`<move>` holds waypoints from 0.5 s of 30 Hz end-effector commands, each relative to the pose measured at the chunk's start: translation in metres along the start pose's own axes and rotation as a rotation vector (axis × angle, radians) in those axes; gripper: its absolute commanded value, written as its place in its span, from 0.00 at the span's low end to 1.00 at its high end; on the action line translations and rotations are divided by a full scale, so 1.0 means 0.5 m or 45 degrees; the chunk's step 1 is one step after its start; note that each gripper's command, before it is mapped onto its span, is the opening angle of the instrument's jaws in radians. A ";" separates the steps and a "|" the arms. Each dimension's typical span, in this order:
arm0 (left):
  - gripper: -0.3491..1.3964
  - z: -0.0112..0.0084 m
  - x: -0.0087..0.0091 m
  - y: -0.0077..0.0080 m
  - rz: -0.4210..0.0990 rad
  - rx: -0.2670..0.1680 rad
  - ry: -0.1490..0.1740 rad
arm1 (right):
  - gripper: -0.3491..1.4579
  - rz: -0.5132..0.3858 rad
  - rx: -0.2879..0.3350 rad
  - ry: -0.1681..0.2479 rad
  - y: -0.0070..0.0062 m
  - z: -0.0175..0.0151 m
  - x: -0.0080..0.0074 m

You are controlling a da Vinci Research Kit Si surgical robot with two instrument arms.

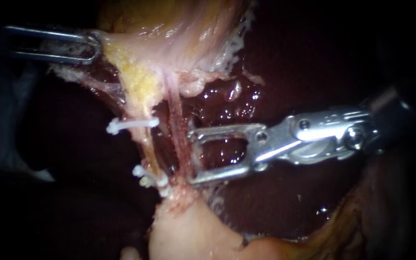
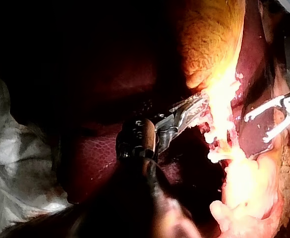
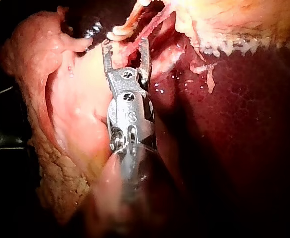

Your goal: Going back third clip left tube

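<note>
Start from the pale tissue (image 1: 193, 236) closest to the lens, at the foot of both tubes. Next locate the right instrument (image 1: 192, 158): jaws spread wide and holding nothing, liver (image 1: 227, 151) visible through the gap, tips just beside the reddish right tube (image 1: 178, 130). Treat the retreat as hardly under way, given tips this close to the tubes. Withdraw straight along the shaft line, away from the tubes. Hold the jaws apart until clear of that strand, and avoid any sideways sweep likely to snag it or drag across the wet liver surface.

Beyond the tips, check the left tube (image 1: 145, 144): a thin, pale yellow-pink strand, stretched taut, carrying three white clips. Find one upper clip (image 1: 132, 125) set crosswise and two lower clips (image 1: 162, 185) close together near the base. Confirm each sits square across the strand.

Farthest back, leave the left instrument (image 1: 95, 46) as set, jaws clamped on fatty tissue (image 1: 136, 72) to hold tension.
</note>
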 end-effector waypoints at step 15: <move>0.00 0.0002 -0.0002 0.0000 0.001 0.001 0.001 | 0.47 -0.040 -0.008 -0.018 -0.0008 -0.0108 -0.0004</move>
